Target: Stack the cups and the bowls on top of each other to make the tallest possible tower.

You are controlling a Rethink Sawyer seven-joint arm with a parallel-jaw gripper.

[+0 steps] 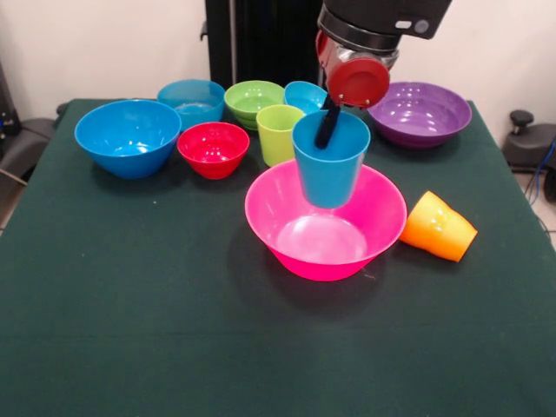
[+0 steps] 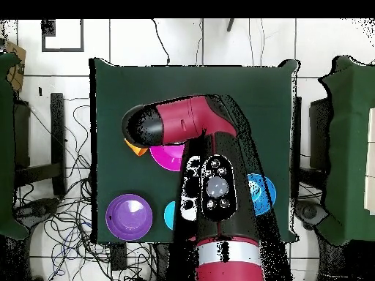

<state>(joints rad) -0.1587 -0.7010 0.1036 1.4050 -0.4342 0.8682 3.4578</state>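
Huge bowl [image 1: 325,228] at frame centre, held cup [image 1: 329,161] hanging over it. Tipped cup [image 1: 439,227] lies just right. Remaining bowls [image 1: 213,148] and upright cup [image 1: 279,134] line the upper frame.

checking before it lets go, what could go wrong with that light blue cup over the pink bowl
The gripper holds the glossy light blue plastic cup by one wall only, a finger inside the rim, so the cup could swing or slip. It hangs above the huge pink plastic bowl; released there, it might land on the sloped wall and tip. The orange stepped cup lies on its side close to the bowl and could roll if bumped.
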